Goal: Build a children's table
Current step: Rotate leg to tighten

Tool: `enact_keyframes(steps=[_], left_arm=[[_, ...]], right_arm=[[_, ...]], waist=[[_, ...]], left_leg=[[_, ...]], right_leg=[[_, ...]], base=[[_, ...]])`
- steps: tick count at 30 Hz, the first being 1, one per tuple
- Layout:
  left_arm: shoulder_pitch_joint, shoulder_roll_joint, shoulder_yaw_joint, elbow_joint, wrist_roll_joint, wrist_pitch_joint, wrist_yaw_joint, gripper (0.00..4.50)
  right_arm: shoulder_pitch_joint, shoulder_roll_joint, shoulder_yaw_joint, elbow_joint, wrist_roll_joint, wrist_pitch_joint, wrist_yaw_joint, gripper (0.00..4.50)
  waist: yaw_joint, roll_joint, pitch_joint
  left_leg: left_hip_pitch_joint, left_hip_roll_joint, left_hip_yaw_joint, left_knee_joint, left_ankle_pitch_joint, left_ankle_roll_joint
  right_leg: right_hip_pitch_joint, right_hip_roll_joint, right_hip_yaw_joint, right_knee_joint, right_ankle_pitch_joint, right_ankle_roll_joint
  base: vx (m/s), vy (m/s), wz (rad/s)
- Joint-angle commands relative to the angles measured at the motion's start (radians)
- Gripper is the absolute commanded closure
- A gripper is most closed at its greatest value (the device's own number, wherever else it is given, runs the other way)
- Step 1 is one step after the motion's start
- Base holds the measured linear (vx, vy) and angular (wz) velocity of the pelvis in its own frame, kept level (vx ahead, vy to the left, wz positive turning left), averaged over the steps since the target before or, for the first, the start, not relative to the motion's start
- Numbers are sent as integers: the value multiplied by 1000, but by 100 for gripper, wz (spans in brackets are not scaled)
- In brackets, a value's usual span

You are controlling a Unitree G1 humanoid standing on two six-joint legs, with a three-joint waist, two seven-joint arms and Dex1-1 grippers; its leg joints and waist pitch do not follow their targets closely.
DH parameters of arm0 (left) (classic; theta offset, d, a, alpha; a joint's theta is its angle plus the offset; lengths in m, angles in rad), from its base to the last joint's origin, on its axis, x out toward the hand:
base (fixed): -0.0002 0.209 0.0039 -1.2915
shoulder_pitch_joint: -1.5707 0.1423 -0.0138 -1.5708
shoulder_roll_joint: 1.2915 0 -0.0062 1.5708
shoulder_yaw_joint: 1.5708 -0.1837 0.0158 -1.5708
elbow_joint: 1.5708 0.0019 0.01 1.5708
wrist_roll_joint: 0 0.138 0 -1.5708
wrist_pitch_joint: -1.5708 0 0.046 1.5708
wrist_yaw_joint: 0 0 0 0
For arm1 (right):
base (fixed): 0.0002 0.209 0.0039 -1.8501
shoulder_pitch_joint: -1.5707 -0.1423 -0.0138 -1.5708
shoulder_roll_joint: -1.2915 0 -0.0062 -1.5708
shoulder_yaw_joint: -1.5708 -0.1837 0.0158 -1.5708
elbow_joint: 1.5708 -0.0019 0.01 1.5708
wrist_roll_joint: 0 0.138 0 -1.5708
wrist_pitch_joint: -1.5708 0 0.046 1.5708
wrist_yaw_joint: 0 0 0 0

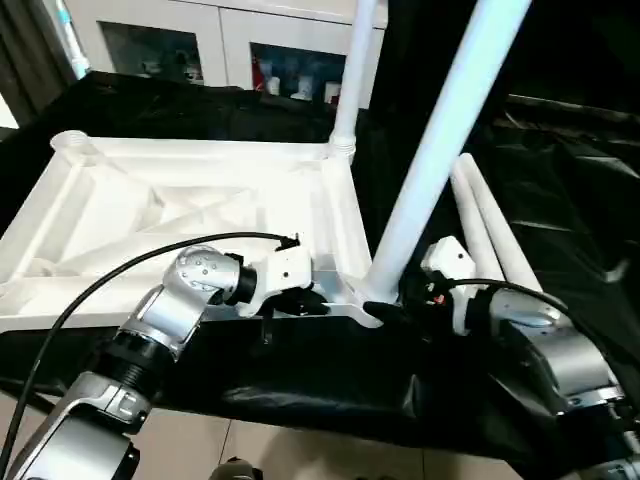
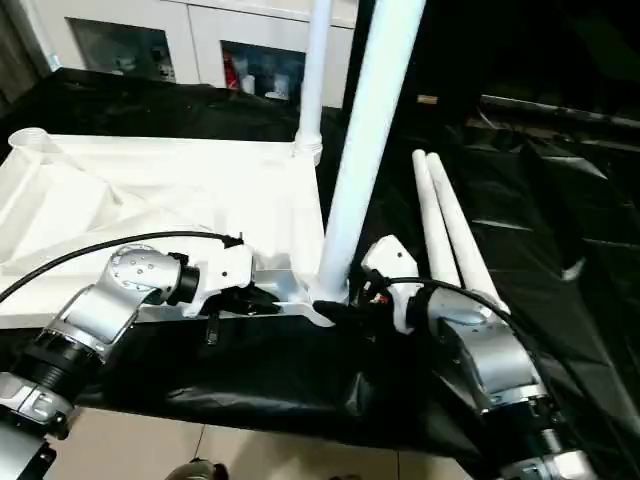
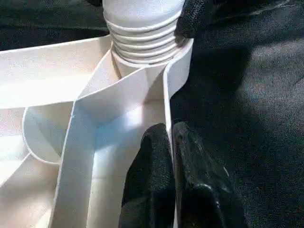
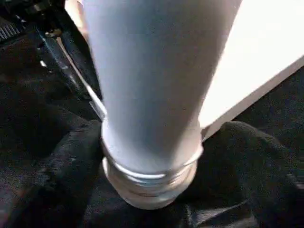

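Clamped thin on the tabletop's (image 1: 180,215) near rim wall, my left end effector (image 3: 172,156) steadies it on the black counter (image 1: 560,190) while my right end effector (image 4: 152,190), fingers spread wide, flanks the leg (image 1: 440,150) at the near-right corner socket.

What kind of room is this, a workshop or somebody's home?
Probably a lab or test room, not a home: a work table draped in black cloth, white glass-door cabinets holding supplies behind it, and an upturned white tabletop being fitted with legs.
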Motion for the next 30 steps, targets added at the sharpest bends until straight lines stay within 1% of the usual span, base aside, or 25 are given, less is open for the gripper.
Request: enact_keyframes(steps=[1,3,4,5,8,11,12,13,14,19,20,21,22,23,24,25,26,27,28,29,30], left_arm=[[21,-2,-42,-25,8,6,-36,450],[22,0,-44,-29,8,10,-35,450],[23,1,-44,-31,8,12,-35,450],[24,1,-45,-32,9,13,-34,450],[26,4,-46,-36,10,18,-32,450],[27,6,-47,-34,12,18,-29,450],[26,6,-47,-33,13,18,-28,450],[26,7,-48,-33,13,19,-27,450],[26,7,-48,-33,13,19,-27,450],[20,2,-46,-14,30,39,6,450],[4,-24,-31,29,50,67,80,450],[-1,-34,-26,42,53,80,102,450],[-5,-41,-22,52,56,89,118,450],[-19,-61,-14,80,65,111,165,450],[-52,-108,1,141,83,155,265,450],[-62,-122,5,159,88,168,294,450],[-86,-158,16,198,95,197,358,450],[-111,-197,29,239,96,228,423,450],[-134,-231,38,274,95,253,468,450],[-160,-272,44,317,95,268,516,450],[-174,-292,44,339,97,273,541,450]], right_arm=[[-28,0,-7,16,-2,-14,-5,62],[-28,6,-5,23,-5,-19,-3,80],[-29,9,-4,27,-4,-22,0,80],[-30,11,-3,31,-3,-24,3,98],[-34,19,-3,45,-5,-37,2,115],[-38,24,-3,56,-6,-46,5,153],[-39,25,-2,60,-7,-48,7,153],[-39,26,-1,65,-10,-51,9,159],[-39,26,-1,66,-10,-52,10,166],[-35,43,-7,99,-22,-61,-31,174],[-44,79,-30,155,-35,-63,-116,175],[-48,92,-38,172,-38,-62,-143,175],[-51,100,-44,184,-40,-60,-163,175],[-60,127,-59,216,-43,-57,-215,175],[-87,186,-90,284,-49,-45,-339,176],[-96,204,-100,304,-51,-42,-376,176],[-119,245,-119,352,-52,-38,-460,176],[-145,286,-135,400,-52,-40,-542,176],[-171,321,-146,443,-54,-43,-609,176],[-206,364,-155,499,-55,-40,-684,176],[-225,386,-158,529,-56,-43,-716,176]], waist=[[3,-6,-76],[3,-4,-74],[3,-5,-74],[3,-5,-75],[4,-4,-77],[4,-7,-80],[4,-6,-80],[3,-9,-81],[3,-8,-80],[2,-8,-80],[-1,-9,-79],[-4,-8,-75],[-4,-10,-77],[-5,-10,-76],[-11,-8,-75],[-13,-7,-76],[-16,-8,-77],[-19,-9,-76],[-20,-6,-76],[-24,-7,-77],[-27,-5,-77]], left_leg=[[15,64,-31,-58,-159,47],[17,65,-32,-60,-184,30],[18,66,-32,-60,-189,26],[17,65,-33,-60,-190,23],[17,64,-33,-58,-177,22],[17,63,-32,-56,-164,27],[17,62,-32,-55,-157,33],[16,62,-32,-55,-156,34],[15,62,-32,-54,-157,36],[18,63,-33,-56,-180,21],[17,63,-33,-57,-192,12],[20,61,-35,-60,-229,-3],[21,62,-36,-60,-245,-11],[22,61,-36,-60,-256,-17],[24,63,-39,-63,-285,-37],[24,61,-41,-63,-291,-47],[25,61,-45,-66,-312,-60],[26,60,-45,-64,-321,-65],[29,59,-48,-63,-344,-74],[29,57,-49,-63,-354,-77],[29,57,-50,-64,-364,-77]], right_leg=[[49,-75,53,-61,-134,-223],[46,-75,54,-64,-178,-213],[46,-75,54,-64,-185,-212],[46,-75,54,-64,-186,-209],[46,-74,54,-59,-154,-211],[48,-72,53,-55,-121,-218],[49,-72,53,-54,-107,-223],[49,-72,53,-53,-105,-223],[49,-73,53,-53,-108,-226],[47,-74,53,-56,-137,-220],[46,-72,53,-57,-152,-216],[42,-73,52,-66,-212,-209],[43,-74,51,-67,-239,-203],[42,-75,52,-70,-261,-196],[38,-76,52,-76,-311,-182],[36,-77,52,-74,-320,-182],[37,-77,49,-80,-356,-169],[34,-76,49,-80,-369,-164],[30,-82,48,-86,-401,-162],[30,-80,46,-88,-418,-154],[27,-79,47,-92,-421,-147]], base=[[0,0,0],[0,0,0],[0,0,0],[0,0,0],[0,0,0],[0,0,0],[0,0,0],[0,0,0],[0,0,0],[0,0,0],[0,0,0],[0,0,0],[0,0,0],[0,0,0],[0,0,0],[0,0,0],[0,0,0],[0,0,0],[0,0,0],[-56,18,-3],[0,0,0]])
